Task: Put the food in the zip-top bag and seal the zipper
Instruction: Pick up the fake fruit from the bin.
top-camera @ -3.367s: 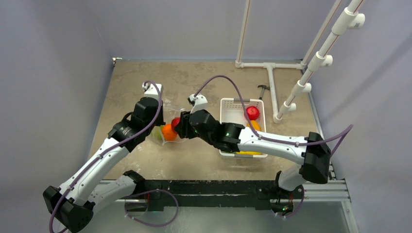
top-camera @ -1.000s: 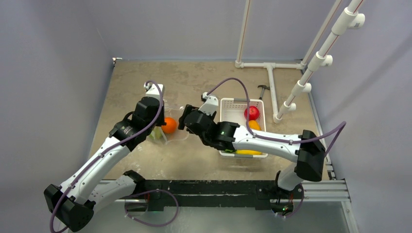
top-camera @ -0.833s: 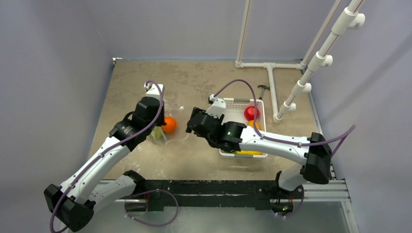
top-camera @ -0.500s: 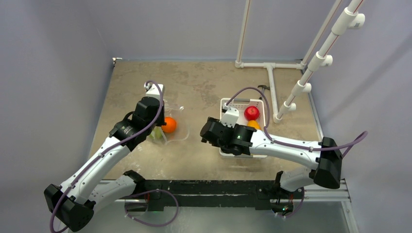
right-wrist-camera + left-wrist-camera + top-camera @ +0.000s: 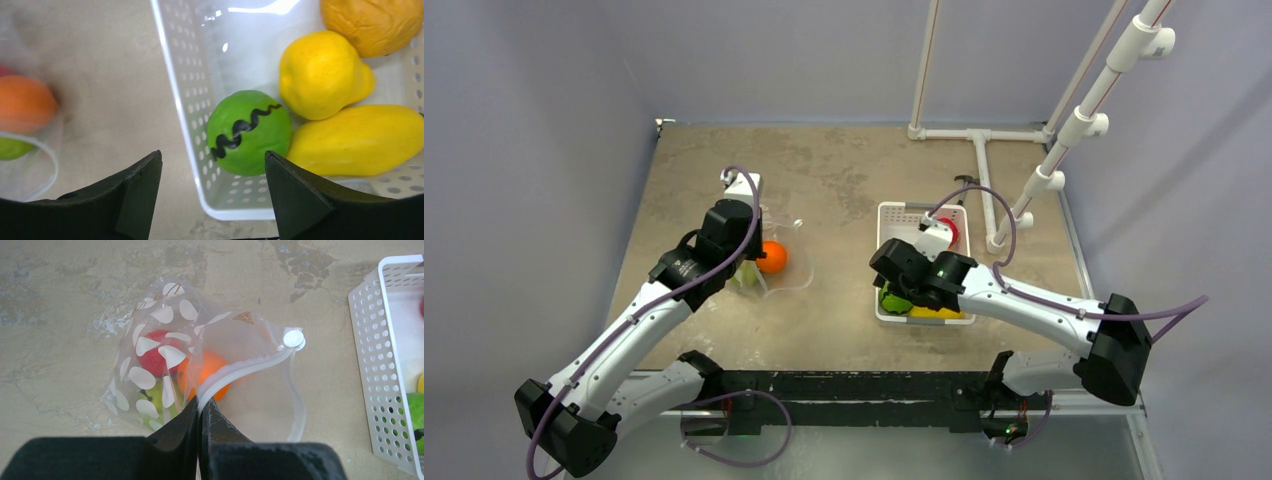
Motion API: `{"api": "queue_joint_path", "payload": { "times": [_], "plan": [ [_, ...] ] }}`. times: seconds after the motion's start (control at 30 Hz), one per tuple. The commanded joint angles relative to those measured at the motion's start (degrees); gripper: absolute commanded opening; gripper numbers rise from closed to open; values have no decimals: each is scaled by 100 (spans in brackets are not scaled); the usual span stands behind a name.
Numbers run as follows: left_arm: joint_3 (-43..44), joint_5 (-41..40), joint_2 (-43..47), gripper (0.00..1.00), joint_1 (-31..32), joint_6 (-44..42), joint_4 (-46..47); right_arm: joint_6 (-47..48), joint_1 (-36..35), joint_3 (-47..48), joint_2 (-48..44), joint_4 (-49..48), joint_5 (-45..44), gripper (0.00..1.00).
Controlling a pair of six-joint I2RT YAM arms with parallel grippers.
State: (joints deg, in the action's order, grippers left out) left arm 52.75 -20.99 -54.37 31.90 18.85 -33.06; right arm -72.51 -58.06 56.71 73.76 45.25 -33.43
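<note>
1. R arm has swung off the bag and back over the white basket [image 5: 185,75]. The right gripper [image 5: 212,155] now hangs with jaws wide and empty, just above the striped green fruit [image 5: 250,132].
2. Reading: one drop-off looks done and the next pick is being lined up. Striped green is the probable target.
3. The zip-top bag [image 5: 150,355] lies on the table [image 5: 844,180], left of the basket and apart from it. Inside are a red piece [image 5: 152,357], an orange piece [image 5: 212,372] and a yellow-green piece [image 5: 157,395].
4. The left gripper [image 5: 202,402] is pinched tight on the zipper [image 5: 250,367] strip at the near lip, so the mouth stands open in a loop. Not sealed.
5. Also in the basket, beside the striped green: a yellow pear-shaped piece [image 5: 320,75], a long yellow piece [image 5: 360,140] and a brownish-orange piece [image 5: 372,17]. Top view shows a red one [image 5: 951,232] too, partly behind the R wrist.
6. Vs 3.4 s ago: R gripper was then at the bag mouth with a red piece by its fingers. By 1.0 s ago it was pulling clear — now fully across. L arm shows no visible shift and holds the same lip.
7. Est. under halfway: several pieces to move, then the seal.
</note>
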Motion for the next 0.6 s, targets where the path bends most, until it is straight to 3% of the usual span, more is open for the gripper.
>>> {"api": "queue_joint_path", "payload": {
  "times": [0.0,0.57],
  "plan": [
    [16,33,64,0,-2,-43,187,-173,125,-198,-81,106,-5,77],
    [16,95,120,0,-3,-47,191,-511,182,-431,253,73,276,85]
  ]
}}
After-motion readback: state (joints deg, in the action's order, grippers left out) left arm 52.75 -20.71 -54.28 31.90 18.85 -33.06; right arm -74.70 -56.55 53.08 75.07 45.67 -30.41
